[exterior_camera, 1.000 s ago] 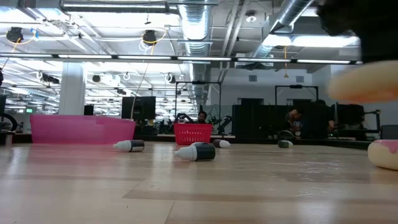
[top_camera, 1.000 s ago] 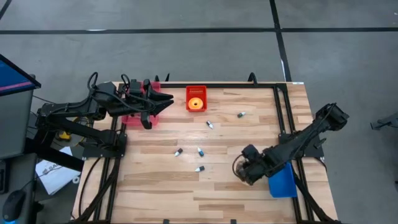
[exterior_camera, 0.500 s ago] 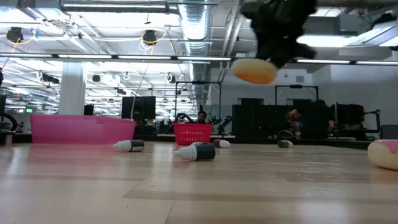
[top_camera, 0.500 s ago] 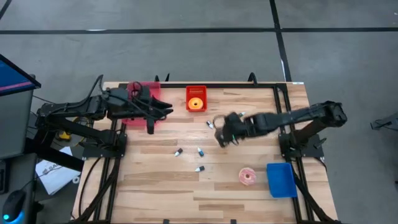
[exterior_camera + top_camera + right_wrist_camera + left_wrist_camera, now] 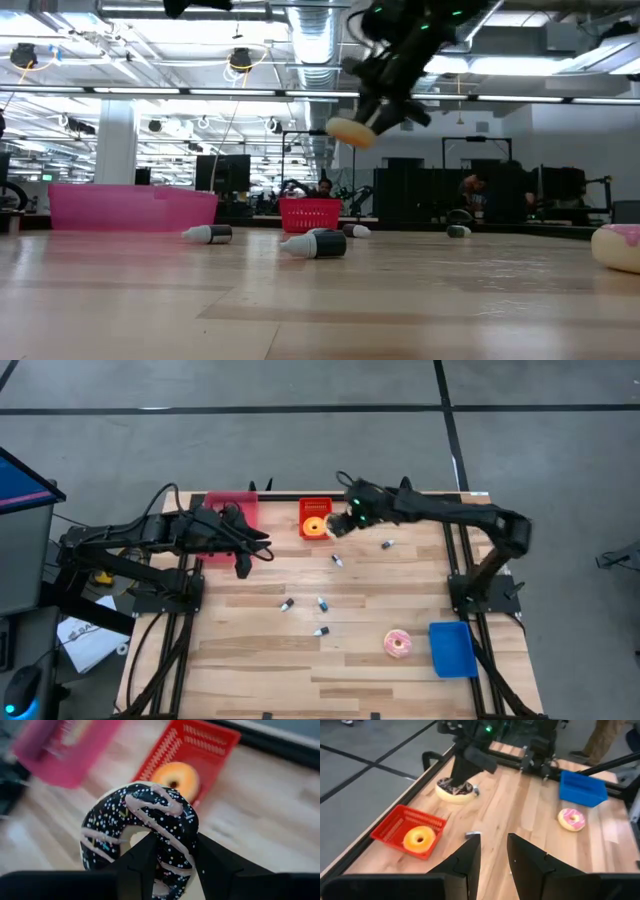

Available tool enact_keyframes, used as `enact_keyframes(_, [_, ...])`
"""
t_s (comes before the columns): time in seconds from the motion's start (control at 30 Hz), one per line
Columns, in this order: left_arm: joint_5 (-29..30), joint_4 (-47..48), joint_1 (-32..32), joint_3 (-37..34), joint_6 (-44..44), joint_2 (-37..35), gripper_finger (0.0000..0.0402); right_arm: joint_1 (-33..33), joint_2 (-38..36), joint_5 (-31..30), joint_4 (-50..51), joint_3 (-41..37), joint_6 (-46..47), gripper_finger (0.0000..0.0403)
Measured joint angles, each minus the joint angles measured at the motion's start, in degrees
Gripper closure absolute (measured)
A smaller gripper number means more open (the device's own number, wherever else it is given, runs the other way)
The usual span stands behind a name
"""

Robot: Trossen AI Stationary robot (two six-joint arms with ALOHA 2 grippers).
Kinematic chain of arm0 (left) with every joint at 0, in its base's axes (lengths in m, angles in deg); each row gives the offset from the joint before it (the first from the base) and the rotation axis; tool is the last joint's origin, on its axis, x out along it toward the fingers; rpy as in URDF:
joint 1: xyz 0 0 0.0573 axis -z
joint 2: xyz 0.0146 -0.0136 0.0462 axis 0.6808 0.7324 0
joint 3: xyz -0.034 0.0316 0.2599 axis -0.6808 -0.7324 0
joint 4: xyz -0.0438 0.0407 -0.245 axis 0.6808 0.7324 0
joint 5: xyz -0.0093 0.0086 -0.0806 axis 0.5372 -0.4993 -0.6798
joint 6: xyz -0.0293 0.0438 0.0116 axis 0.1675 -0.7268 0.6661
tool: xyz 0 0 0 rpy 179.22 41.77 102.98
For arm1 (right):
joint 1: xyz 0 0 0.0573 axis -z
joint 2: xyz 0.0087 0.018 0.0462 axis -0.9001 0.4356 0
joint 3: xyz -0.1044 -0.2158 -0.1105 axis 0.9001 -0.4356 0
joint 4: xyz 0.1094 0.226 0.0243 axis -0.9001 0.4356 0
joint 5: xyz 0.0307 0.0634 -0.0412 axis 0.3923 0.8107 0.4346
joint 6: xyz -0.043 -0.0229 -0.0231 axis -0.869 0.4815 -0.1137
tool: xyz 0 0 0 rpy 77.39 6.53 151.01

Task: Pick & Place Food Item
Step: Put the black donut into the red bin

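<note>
**Chocolate doughnut in the air beside the red basket**

Carrying step, by the look of it; release not yet made. Near right on the table (image 5: pixel 250 660): a pink doughnut (image 5: pixel 398 644), round and glossy, lying just beside a blue tray (image 5: pixel 452 648), flat and plastic. Mid-table: several small bottles (image 5: pixel 321 603) scattered on pale wood planks. Farther back, at the far edge: right gripper (image 5: pixel 340 526) closed on a chocolate doughnut (image 5: pixel 142 827), fingers through the hole and over the rim, dark icing with pale drizzle and sprinkles, held clear above the table just right of a red basket (image 5: pixel 316 507). Basket of open plastic mesh, already holding an orange doughnut (image 5: pixel 315 527). Next move probably a short shift left over the basket, then a lowering and opening. Far left: left gripper (image 5: pixel 262 541) partly open and empty, hanging beside a pink bin (image 5: pixel 235 503).
</note>
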Motion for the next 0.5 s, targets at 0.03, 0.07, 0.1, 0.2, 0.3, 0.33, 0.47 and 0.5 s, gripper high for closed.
enact_keyframes(0.03, [0.04,0.12,-0.32,0.0,-0.23,0.02,0.0309,0.59,2.27,0.06,1.14,2.95,-1.05,0.0288])
enact_keyframes(0.07, [0.14,0.14,-0.8,0.0,-0.52,0.02,0.0309,1.16,4.56,0.17,2.57,5.87,-2.41,0.0288])
enact_keyframes(0.1, [0.38,0.34,-1.21,0.0,-0.93,-0.01,0.0309,1.73,7.07,0.26,4.77,8.96,-3.52,0.0289])
enact_keyframes(0.2, [0.45,0.68,-2.77,0.0,-1.81,0.02,0.0309,2.95,13.96,0.46,9.81,19.57,-6.34,0.029])
enact_keyframes(0.3, [0.43,0.48,-4.44,0.0,-1.89,0.02,0.0309,4.63,20.89,0.48,16.59,30.02,-9.12,0.029])
enact_keyframes(0.33, [0.49,0.24,-4.75,0.0,-1.93,0.02,0.0309,5.3,23.16,0.59,18.53,32.96,-10.08,0.029])
enact_keyframes(0.47, [0.84,-0.46,-6.4,0.0,-1.93,0.02,0.0309,8.15,30.08,3.6,23.48,42.18,-12.81,0.029])
enact_keyframes(0.5, [0.91,-0.76,-6.9,0.0,-1.69,0.02,0.0309,8.87,31.5,5.08,24.46,43.6,-13.07,0.029])
